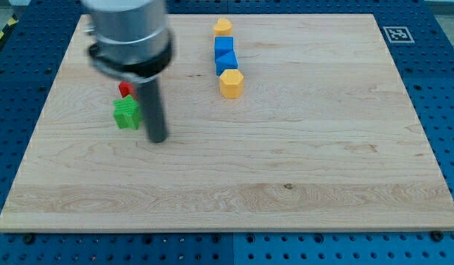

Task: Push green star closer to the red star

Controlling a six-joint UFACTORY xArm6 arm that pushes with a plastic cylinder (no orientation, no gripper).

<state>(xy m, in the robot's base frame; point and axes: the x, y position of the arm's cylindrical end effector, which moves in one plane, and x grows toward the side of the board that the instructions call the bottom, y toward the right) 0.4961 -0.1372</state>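
Observation:
The green star lies on the wooden board at the view's left. The red star sits just above it, partly hidden behind the arm; the two look almost touching. My tip rests on the board just right of and slightly below the green star, close beside it.
A column of blocks stands at the view's top centre: a yellow block, a blue cube, a blue triangular block and a yellow hexagonal block. The arm's grey body covers the board's top left.

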